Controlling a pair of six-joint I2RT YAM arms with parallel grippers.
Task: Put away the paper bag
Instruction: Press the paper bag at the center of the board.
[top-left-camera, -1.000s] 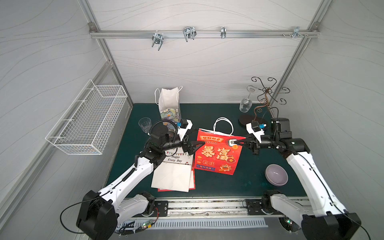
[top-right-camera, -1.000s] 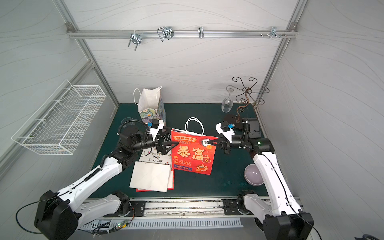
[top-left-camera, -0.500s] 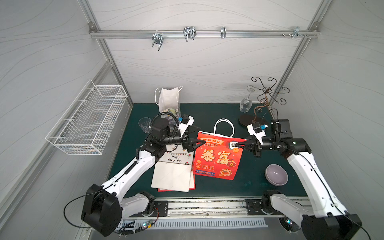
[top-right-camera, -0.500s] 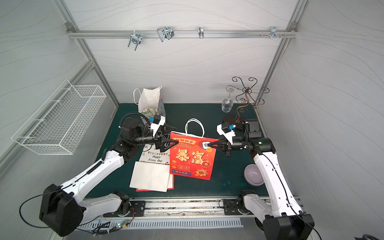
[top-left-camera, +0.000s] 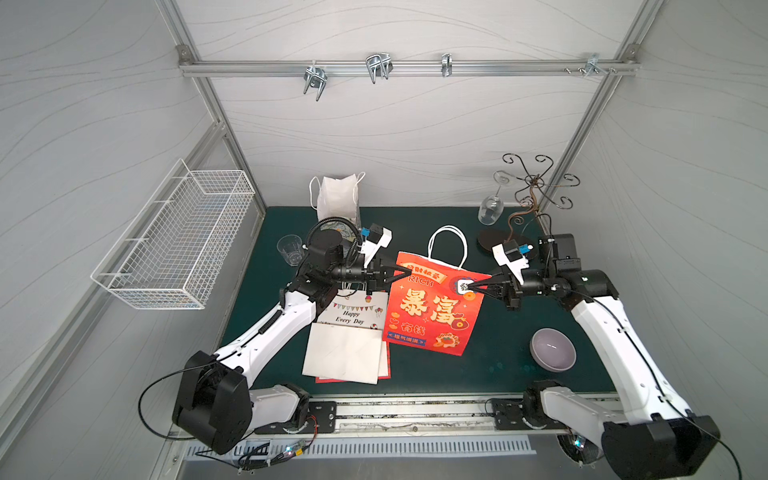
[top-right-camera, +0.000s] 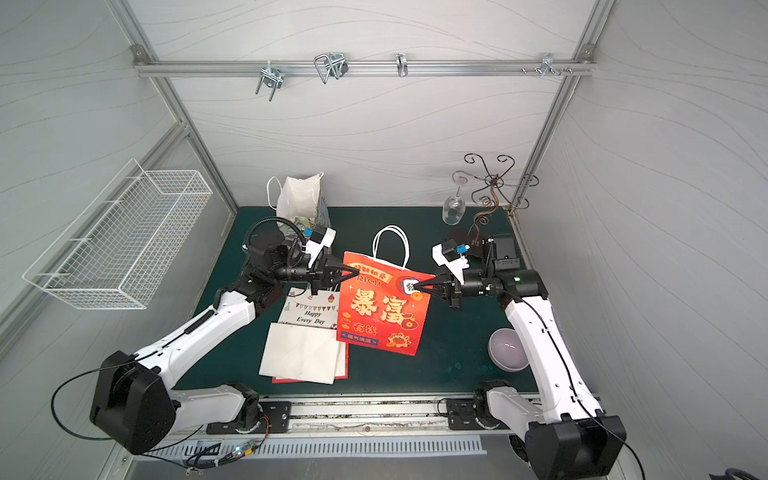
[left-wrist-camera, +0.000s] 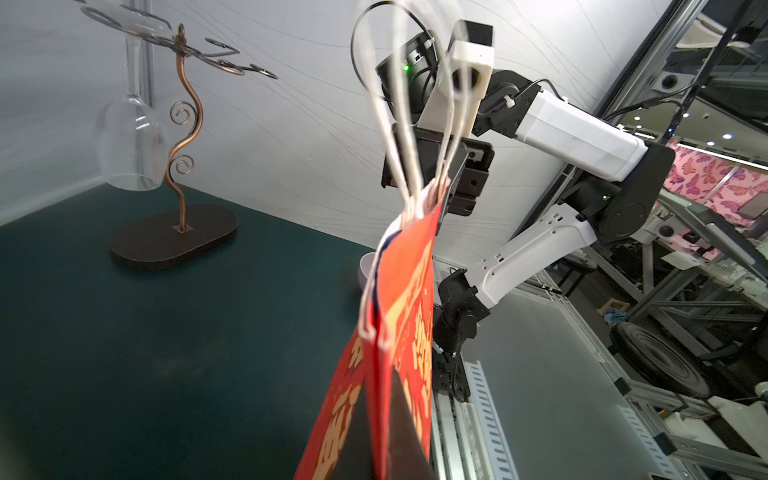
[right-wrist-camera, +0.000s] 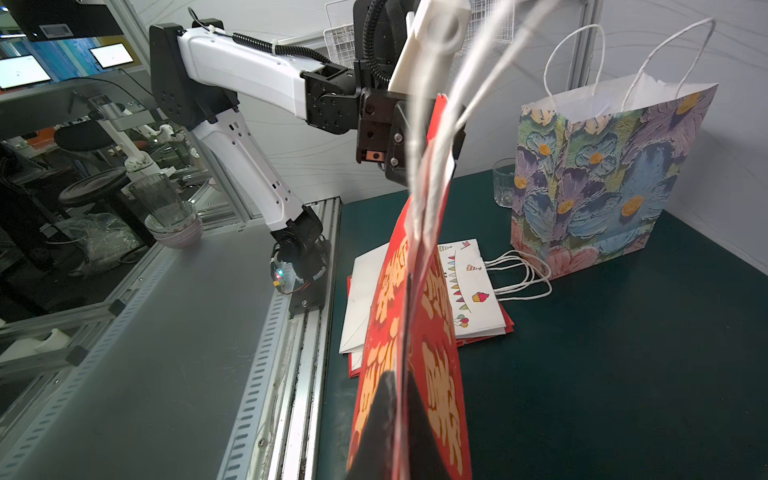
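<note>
The flattened red paper bag with white cord handles (top-left-camera: 432, 316) is held hanging over the dark green surface (top-left-camera: 498, 357), top corners pinched between the closed left fingers (top-left-camera: 404, 274) and right fingers (top-left-camera: 478, 286), where uneven pulling could tear or free it.

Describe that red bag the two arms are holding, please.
The red bag looks like paper, folded flat, printed with big gold Chinese characters, the word RICH and small cartoon pictures. Two white cord handles loop up from its top edge. It hangs tilted between the arms: the left fingers pinch one top corner and the right fingers pinch the other. Whether its bottom edge touches the green mat cannot be told.
</note>
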